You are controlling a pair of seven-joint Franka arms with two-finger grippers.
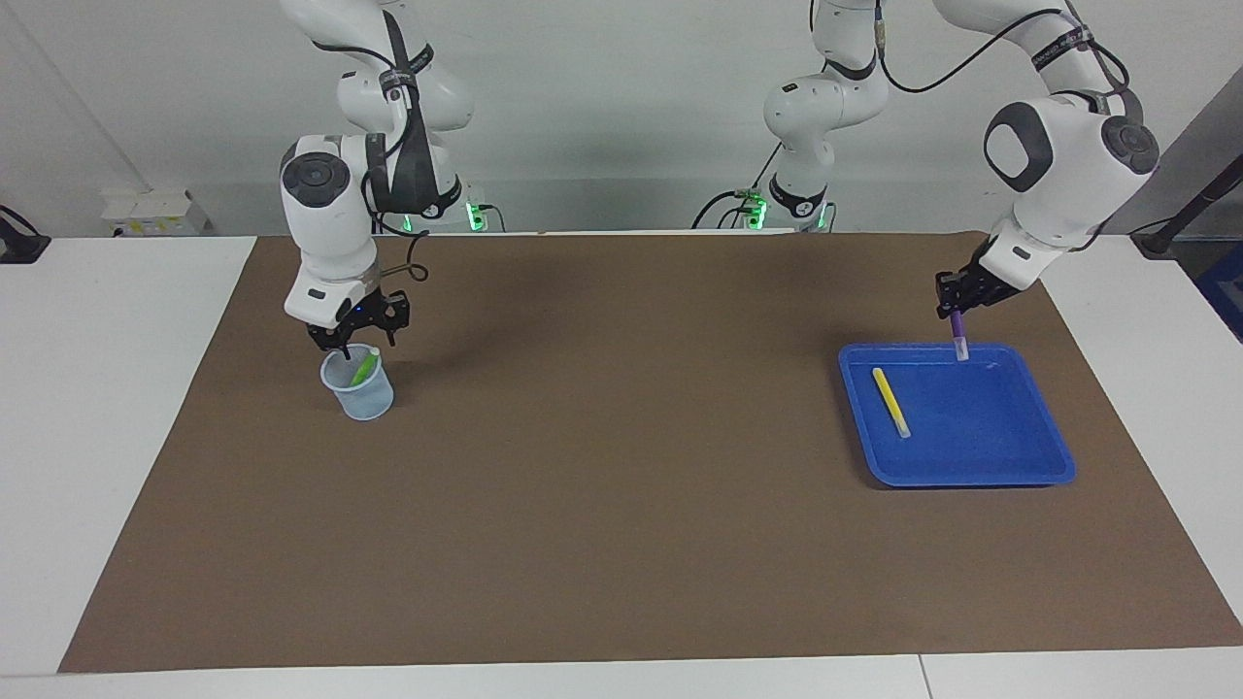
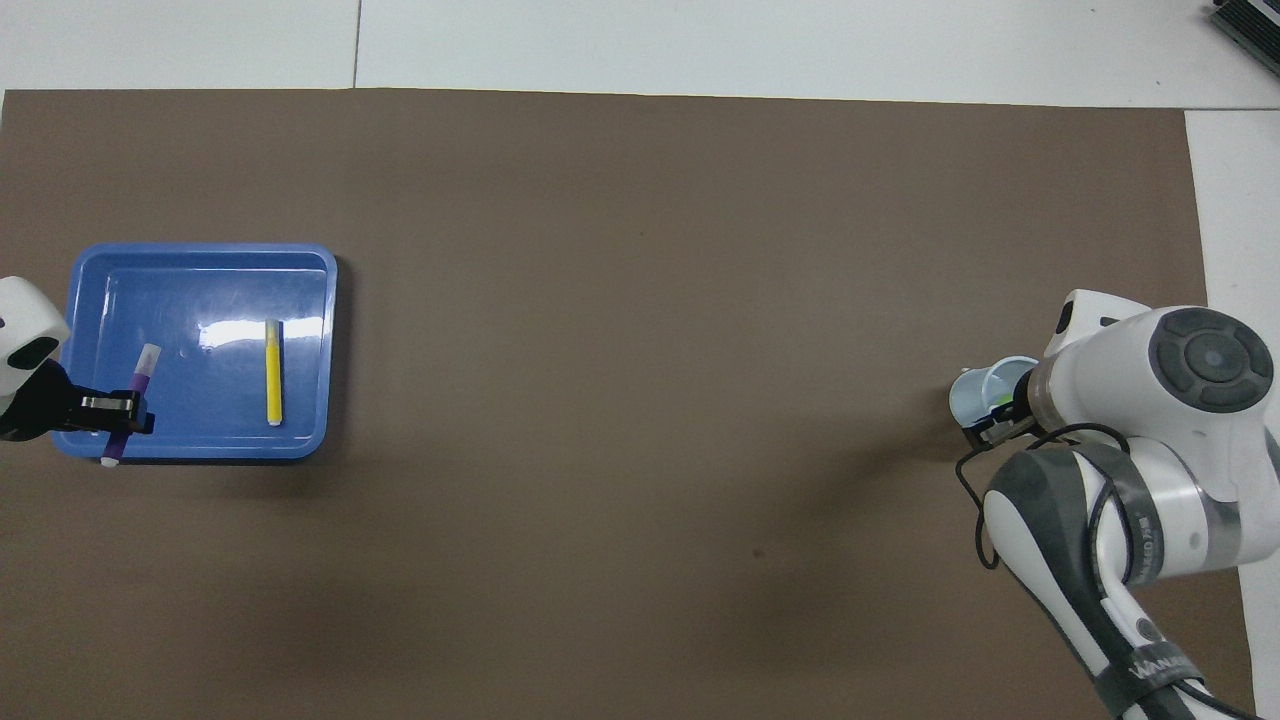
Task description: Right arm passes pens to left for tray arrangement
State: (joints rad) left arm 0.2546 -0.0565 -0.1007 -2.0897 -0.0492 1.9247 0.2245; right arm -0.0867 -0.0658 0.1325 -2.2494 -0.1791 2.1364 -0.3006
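Now left end effector (image 1: 954,303) clamps purple pen (image 1: 958,333) over tray (image 1: 971,466); right's opening unclear.

- Facing view: set high across the table, aimed at both robots; arm bases along the top edge, wall above them, whole brown mat (image 1: 621,505) in frame, from a fair distance.
- Overhead view: set high above the robots' end, aimed forward and steeply down; closer, mat (image 2: 640,300) cropped at the bottom.
- Half a turn apart: blue tray (image 1: 1054,456) at right of frame in facing view, tray (image 2: 300,270) at left in overhead.
- Shared: mat, tray, pale cup (image 1: 369,400).
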